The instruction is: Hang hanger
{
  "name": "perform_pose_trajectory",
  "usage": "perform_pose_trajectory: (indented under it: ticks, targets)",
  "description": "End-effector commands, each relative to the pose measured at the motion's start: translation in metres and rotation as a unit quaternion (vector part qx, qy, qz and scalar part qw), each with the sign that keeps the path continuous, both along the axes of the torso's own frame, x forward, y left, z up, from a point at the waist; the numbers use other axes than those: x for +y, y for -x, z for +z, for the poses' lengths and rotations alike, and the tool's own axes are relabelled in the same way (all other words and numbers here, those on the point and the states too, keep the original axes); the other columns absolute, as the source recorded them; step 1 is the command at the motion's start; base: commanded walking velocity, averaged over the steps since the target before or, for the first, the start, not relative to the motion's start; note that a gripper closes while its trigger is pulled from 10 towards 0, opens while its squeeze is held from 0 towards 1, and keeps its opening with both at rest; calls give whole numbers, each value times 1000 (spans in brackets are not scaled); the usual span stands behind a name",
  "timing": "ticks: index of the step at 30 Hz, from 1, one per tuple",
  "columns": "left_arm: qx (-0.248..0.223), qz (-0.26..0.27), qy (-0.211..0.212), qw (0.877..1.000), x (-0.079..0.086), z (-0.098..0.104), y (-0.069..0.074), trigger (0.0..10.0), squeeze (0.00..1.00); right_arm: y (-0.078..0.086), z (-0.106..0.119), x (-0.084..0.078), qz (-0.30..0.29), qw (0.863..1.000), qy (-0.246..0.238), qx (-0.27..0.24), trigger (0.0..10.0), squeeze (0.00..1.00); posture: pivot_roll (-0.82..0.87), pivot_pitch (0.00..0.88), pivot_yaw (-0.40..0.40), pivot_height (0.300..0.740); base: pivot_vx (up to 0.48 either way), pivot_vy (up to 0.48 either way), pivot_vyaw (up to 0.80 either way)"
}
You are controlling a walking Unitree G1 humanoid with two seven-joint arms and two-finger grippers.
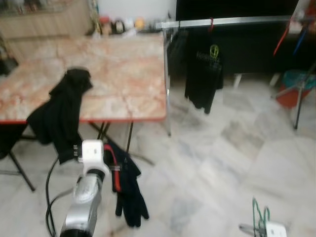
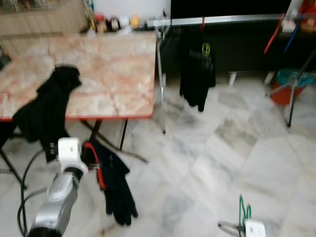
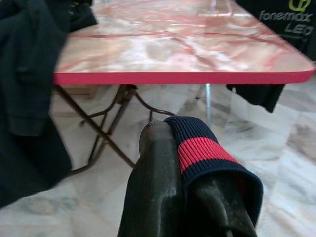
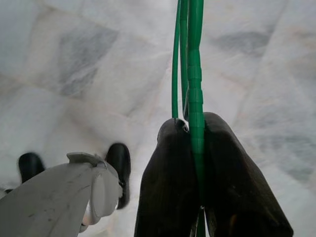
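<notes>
A marble-patterned folding table point(image 1: 123, 74) with a red edge stands on a pale, grey-veined tiled floor point(image 1: 222, 163), and everything else sits around it. A black garment point(image 1: 59, 113) drapes over the table's front edge. Just beyond its far corner runs a silver clothes rail point(image 1: 227, 21) with a black printed shirt point(image 1: 202, 74) hanging from it. Below the table's front edge the left gripper point(image 3: 185, 163) is clenched on a navy garment with a red stripe point(image 1: 126, 182) — it dangles toward the floor. Well away from the table, at about table-top height, the right gripper point(image 4: 195, 148) pinches a green hanger point(image 4: 190, 69) between its fingers.
</notes>
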State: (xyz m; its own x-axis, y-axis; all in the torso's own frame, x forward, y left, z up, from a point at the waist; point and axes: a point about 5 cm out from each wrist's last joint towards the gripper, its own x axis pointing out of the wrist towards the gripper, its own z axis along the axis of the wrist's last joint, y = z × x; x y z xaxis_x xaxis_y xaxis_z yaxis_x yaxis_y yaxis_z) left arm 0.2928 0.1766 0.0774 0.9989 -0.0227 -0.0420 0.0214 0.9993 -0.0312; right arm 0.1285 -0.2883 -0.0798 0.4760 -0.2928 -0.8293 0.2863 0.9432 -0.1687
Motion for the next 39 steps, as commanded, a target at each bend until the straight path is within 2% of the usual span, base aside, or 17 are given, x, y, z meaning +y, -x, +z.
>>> perform_pose_trajectory:
  ticks: [1, 21, 29, 39]
  targets:
    - [-16, -5, 2, 1000, -5, 7, -3, 10000, 0, 6, -1, -2, -3, 1000, 1, 7, 10000, 0, 18, 0, 58, 740, 0, 319, 0]
    - [-23, -11, 3, 1000, -9, 10, -5, 10000, 0, 4, -4, 8, 16, 1000, -6, 8, 10000, 0, 22, 0, 59, 740, 0, 308, 0]
    - [-36, -21, 3, 999, -11, 14, -5, 10000, 0, 5, -6, 11, 22, 1000, -9, 10, 10000, 0, 23, 0, 60, 740, 0, 0, 0]
    - [-64, -42, 9, 997, -17, 29, -3, 10000, 0, 6, -6, 13, 22, 1000, -11, 11, 10000, 0, 22, 0, 59, 740, 0, 0, 0]
